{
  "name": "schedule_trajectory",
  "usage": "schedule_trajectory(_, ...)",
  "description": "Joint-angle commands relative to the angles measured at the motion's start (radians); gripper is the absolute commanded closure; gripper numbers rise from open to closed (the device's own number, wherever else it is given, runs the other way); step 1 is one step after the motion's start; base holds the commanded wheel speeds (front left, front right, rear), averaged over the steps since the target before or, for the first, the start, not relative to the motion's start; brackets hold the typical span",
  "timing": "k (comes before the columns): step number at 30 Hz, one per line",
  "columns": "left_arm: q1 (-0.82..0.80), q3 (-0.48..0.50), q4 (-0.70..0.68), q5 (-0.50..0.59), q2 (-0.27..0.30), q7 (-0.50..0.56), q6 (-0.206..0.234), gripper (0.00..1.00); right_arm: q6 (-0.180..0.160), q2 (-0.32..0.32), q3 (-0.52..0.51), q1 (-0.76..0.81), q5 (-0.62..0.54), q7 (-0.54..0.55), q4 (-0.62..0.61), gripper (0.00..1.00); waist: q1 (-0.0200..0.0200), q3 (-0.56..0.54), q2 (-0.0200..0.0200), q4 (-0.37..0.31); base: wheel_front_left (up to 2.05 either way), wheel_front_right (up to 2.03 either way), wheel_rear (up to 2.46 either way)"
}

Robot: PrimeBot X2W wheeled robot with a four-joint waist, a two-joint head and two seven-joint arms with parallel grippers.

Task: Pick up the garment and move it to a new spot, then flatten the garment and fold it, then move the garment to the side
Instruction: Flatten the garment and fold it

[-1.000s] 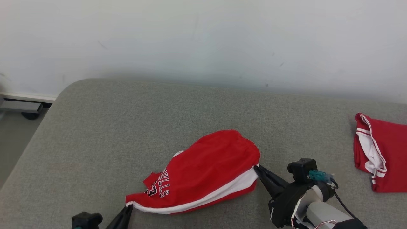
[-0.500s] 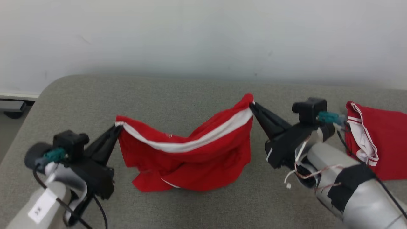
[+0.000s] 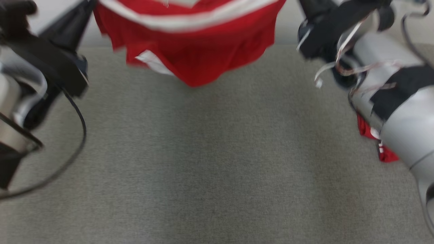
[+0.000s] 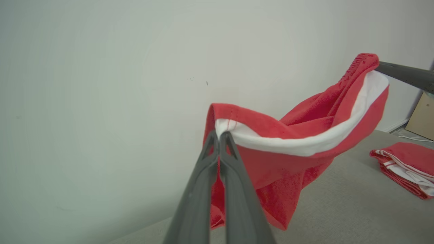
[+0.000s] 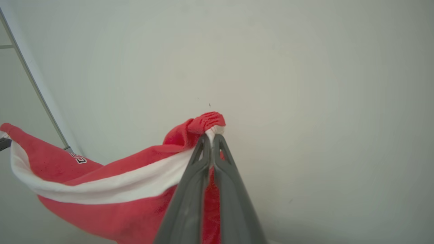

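The garment is red with a white band and hangs in the air above the grey cushion, stretched between both arms. My left gripper is shut on one corner of the garment at its white band. My right gripper is shut on the opposite corner of the garment. In the head view the left gripper sits at the top left, and the right gripper's fingertips are cut off by the top edge. The garment's lower edge dangles clear of the cushion.
A second red and white garment lies folded on the cushion to the right, partly hidden behind my right forearm in the head view. A pale wall stands behind the cushion. A brown box sits at the far right.
Both grippers have lifted the garment from the cushion high into the air, spreading it between them. The head camera has tilted down, so the cushion now covers most of the view.
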Motion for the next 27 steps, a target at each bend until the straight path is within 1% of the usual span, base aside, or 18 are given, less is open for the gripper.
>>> schedule_trajectory(1, -0.066, -0.009, 0.031, -0.04, 0.015, 0.006, 0.003, 1.0, -0.001, 0.013, -0.012, -0.064, 0.021, -0.003, 0.038, 1.0, -0.0002, 0.109, -0.0002, -0.082, 0.0, 0.0, 0.0)
schedule_trajectory(6, -0.254, -0.029, 0.133, -0.115, 0.022, 0.014, 0.003, 1.0, -0.001, 0.044, -0.072, -0.23, 0.063, -0.013, 0.164, 1.0, -0.0002, 0.194, -0.0002, -0.122, 0.0, 0.0, 0.0)
schedule_trajectory(11, -0.403, -0.066, 0.246, -0.14, -0.019, -0.001, 0.003, 1.0, -0.002, 0.059, -0.121, -0.352, 0.039, -0.024, 0.296, 1.0, -0.0002, 0.24, -0.0002, -0.14, 0.0, 0.0, 0.0)
schedule_trajectory(13, -0.471, -0.072, 0.294, -0.128, -0.032, -0.018, 0.004, 1.0, -0.002, 0.044, -0.174, -0.418, 0.014, -0.025, 0.321, 1.0, -0.0002, 0.26, -0.0002, -0.143, 0.0, 0.0, 0.0)
schedule_trajectory(15, -0.52, -0.063, 0.346, -0.143, -0.062, -0.039, 0.004, 1.0, -0.002, 0.031, -0.241, -0.456, -0.033, -0.025, 0.318, 1.0, -0.0002, 0.279, -0.0002, -0.145, 0.0, 0.0, 0.0)
schedule_trajectory(17, -0.58, -0.063, 0.389, -0.126, -0.081, -0.071, 0.004, 1.0, -0.002, 0.026, -0.321, -0.479, -0.086, -0.025, 0.305, 1.0, -0.0002, 0.302, -0.0002, -0.146, 0.0, 0.0, 0.0)
schedule_trajectory(18, -0.58, -0.063, 0.389, -0.126, -0.081, -0.071, 0.004, 1.0, -0.002, 0.026, -0.321, -0.479, -0.086, -0.025, 0.305, 1.0, -0.0002, 0.302, -0.0002, -0.146, 0.0, 0.0, 0.0)
schedule_trajectory(19, -0.601, -0.065, 0.411, -0.118, -0.094, -0.083, 0.004, 1.0, -0.002, 0.027, -0.358, -0.489, -0.121, -0.025, 0.29, 1.0, -0.0002, 0.315, -0.0002, -0.144, 0.0, 0.0, 0.0)
schedule_trajectory(20, -0.625, -0.054, 0.427, -0.117, -0.106, -0.118, 0.007, 1.0, -0.002, 0.029, -0.403, -0.498, -0.155, -0.025, 0.258, 1.0, -0.0002, 0.328, -0.0002, -0.143, 0.0, 0.0, 0.0)
schedule_trajectory(22, -0.652, -0.043, 0.455, -0.124, -0.135, -0.17, 0.007, 1.0, -0.002, 0.05, -0.469, -0.479, -0.234, -0.024, 0.197, 1.0, -0.0002, 0.352, -0.0002, -0.137, 0.0, 0.0, 0.0)
schedule_trajectory(23, -0.663, -0.053, 0.467, -0.107, -0.144, -0.188, 0.006, 1.0, -0.002, 0.062, -0.499, -0.456, -0.27, -0.024, 0.178, 1.0, -0.0002, 0.361, -0.0002, -0.133, 0.0, 0.0, 0.0)
schedule_trajectory(25, -0.663, -0.068, 0.488, -0.106, -0.165, -0.21, 0.005, 1.0, -0.002, 0.083, -0.54, -0.42, -0.333, -0.023, 0.147, 1.0, -0.0002, 0.376, -0.0002, -0.123, 0.0, 0.0, 0.0)
schedule_trajectory(27, -0.65, -0.082, 0.501, -0.111, -0.174, -0.225, 0.004, 1.0, -0.002, 0.103, -0.57, -0.392, -0.384, -0.024, 0.123, 1.0, -0.0002, 0.388, -0.0002, -0.115, 0.0, 0.0, 0.0)
